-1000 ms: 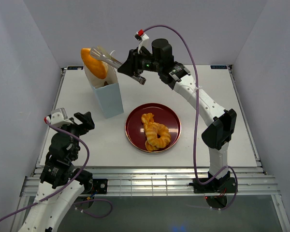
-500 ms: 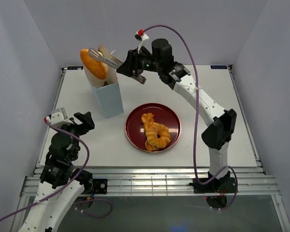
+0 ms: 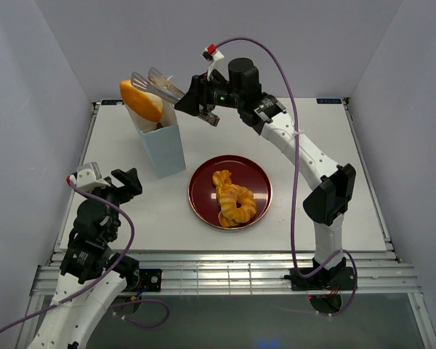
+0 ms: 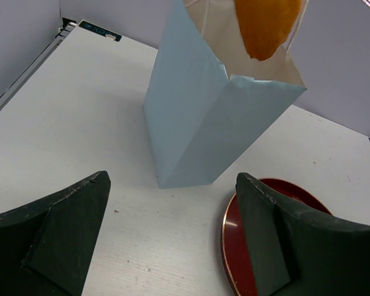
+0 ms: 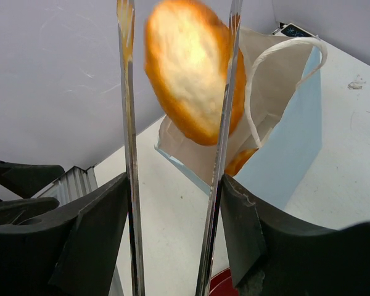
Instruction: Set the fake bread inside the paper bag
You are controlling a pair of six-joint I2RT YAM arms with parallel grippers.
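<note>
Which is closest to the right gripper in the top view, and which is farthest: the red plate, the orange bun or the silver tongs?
1. Tongs: held in the right gripper, sticking out to its left.
2. Bun: at the tong tips, above the paper bag.
3. Red plate: down on the table, toward the arm bases.

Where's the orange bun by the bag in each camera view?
Top external: orange bun upper left, at the mouth of the paper bag.
Left wrist: bun at the top edge, right of centre, over the bag.
Right wrist: bun top centre, between the arms of the tongs, with the bag behind it.
Shared landmark: the pale blue paper bag.
</note>
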